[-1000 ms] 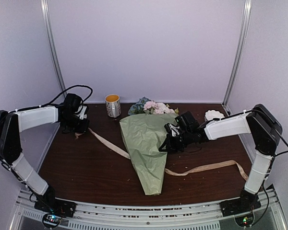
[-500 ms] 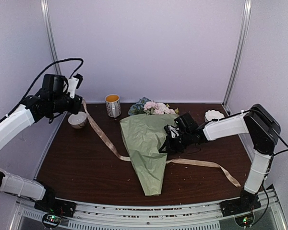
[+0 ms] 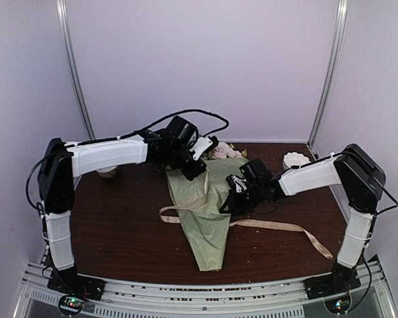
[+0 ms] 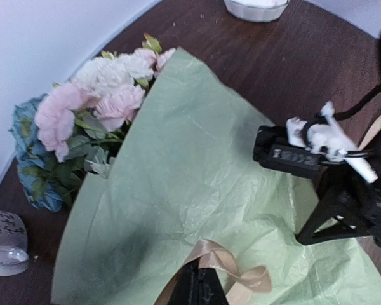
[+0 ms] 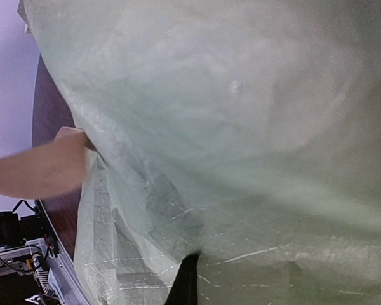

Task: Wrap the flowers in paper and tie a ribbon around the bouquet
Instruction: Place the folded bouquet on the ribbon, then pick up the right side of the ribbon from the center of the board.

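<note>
The bouquet (image 3: 205, 205) lies as a sage-green paper (image 4: 197, 171) cone in the middle of the table. Its tip points toward me, and the pink, white and blue flowers (image 4: 95, 108) sit at the far end. My left gripper (image 3: 198, 170) hovers over the cone's wide end, shut on one end of the beige ribbon (image 4: 238, 270). The ribbon (image 3: 205, 192) drops from it across the paper, loops out left of the cone, passes beneath it and trails right (image 3: 285, 228). My right gripper (image 3: 229, 203) is at the cone's right edge, shut on the paper (image 5: 228, 127).
A white mug (image 4: 3, 244) stands by the blooms at the back left. A small bowl (image 3: 107, 173) peeks out behind my left arm, and a white dish (image 3: 295, 159) sits at the back right. Metal posts (image 3: 73, 73) flank the booth walls.
My left arm lifted from the far left and swung right over the bouquet, carrying the ribbon end across the paper. The ribbon's right tail pulled in slightly. The right gripper held still.
</note>
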Motion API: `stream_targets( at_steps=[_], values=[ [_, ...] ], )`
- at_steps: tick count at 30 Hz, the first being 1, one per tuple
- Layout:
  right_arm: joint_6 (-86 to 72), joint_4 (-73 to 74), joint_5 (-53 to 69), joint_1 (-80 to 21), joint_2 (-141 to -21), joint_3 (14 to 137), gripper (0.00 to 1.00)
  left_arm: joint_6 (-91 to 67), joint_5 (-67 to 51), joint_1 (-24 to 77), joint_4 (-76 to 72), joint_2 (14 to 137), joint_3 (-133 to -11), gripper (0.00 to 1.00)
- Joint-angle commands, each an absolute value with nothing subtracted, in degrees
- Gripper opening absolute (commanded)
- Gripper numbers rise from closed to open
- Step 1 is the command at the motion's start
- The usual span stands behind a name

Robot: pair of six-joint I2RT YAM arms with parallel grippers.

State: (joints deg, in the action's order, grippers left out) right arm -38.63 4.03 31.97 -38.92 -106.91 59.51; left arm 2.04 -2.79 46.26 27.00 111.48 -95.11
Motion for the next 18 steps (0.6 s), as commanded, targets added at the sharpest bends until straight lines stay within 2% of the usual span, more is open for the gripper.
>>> stream_targets(
  at_steps=[1, 6, 12, 16, 18],
  values=[
    [-37.62, 3.72, 29.94, -39.55, -106.87, 58.39, 0.0, 1.92, -1.44, 45.27, 32.94, 119.08, -98.41, 0.0],
    [-35.52, 7.96, 27.73, -39.64, -104.23, 58.89, 0.17, 1.47, -3.89, 45.18, 32.07, 122.79, -95.15, 0.0],
    [-27.19, 27.06, 16.86, -38.83, -94.23, 62.06, 0.43, 0.44, -5.17, 45.18, 29.06, 123.31, -90.77, 0.0],
    [-24.99, 39.71, 8.12, -36.59, -87.74, 59.92, 0.62, 0.53, -5.75, 45.18, 27.71, 123.4, -88.81, 0.0],
    [-24.88, 44.55, 4.16, -35.08, -83.75, 57.76, 0.66, 0.73, -6.1, 45.18, 27.24, 123.41, -88.05, 0.0]
  ],
)
